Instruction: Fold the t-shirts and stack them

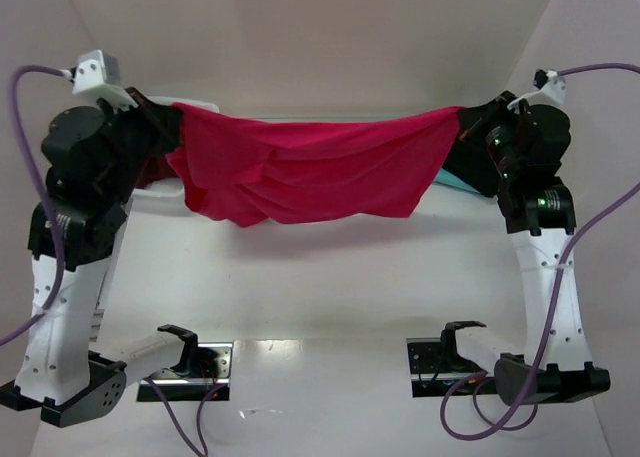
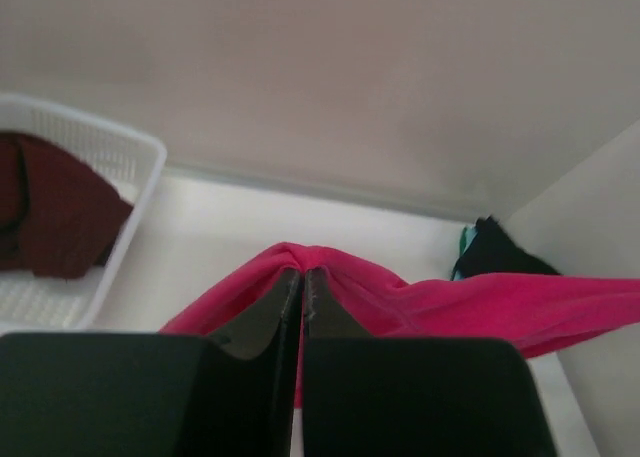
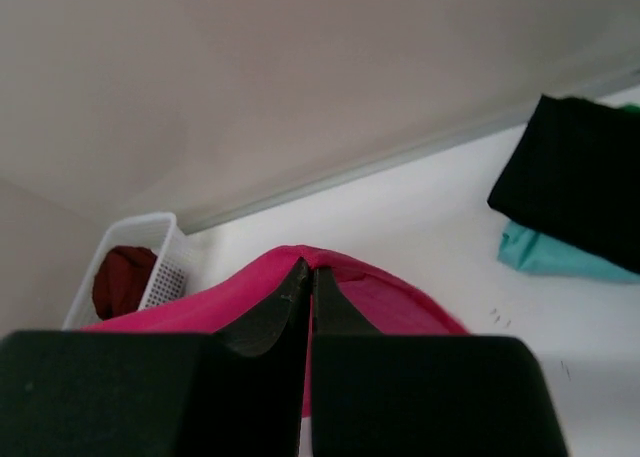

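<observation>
Top view: basket (image 1: 160, 202) mostly hidden behind left arm (image 1: 85, 167) and crimson-pink t-shirt (image 1: 310, 172); teal t-shirt (image 1: 453, 182) just a sliver past right arm (image 1: 525, 157). Left wrist: maroon t-shirt (image 2: 60, 207) and basket cut by left edge. Right wrist: black t-shirt (image 3: 575, 172) cut by right edge, covers most of teal t-shirt.
</observation>
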